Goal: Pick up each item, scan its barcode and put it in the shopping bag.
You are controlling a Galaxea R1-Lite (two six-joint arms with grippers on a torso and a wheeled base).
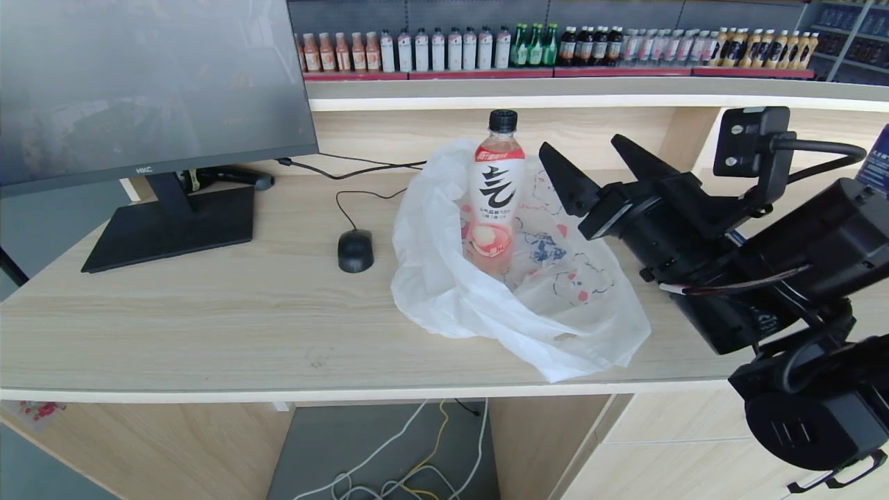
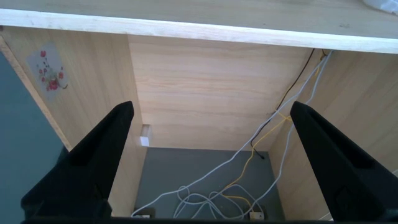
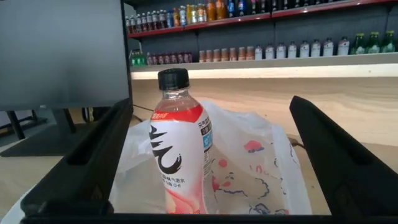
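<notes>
Inside the shopping bag (image 1: pixel 528 305), a bottle (image 1: pixel 496 191) stands upright.

— Where does the head camera look?
— Down and forward over the desk (image 1: pixel 208 326), onto the bottle (image 1: pixel 496 194) in the bag (image 1: pixel 444 292).
— And the wrists?
— The right one faces that bottle close up, level, shelf (image 3: pixel 273 61) behind. The left one sits low, facing the cables (image 2: pixel 214 198) under the desk, shared with the head view.

Bright, even indoor light, seemingly from overhead; shadows soft.
</notes>
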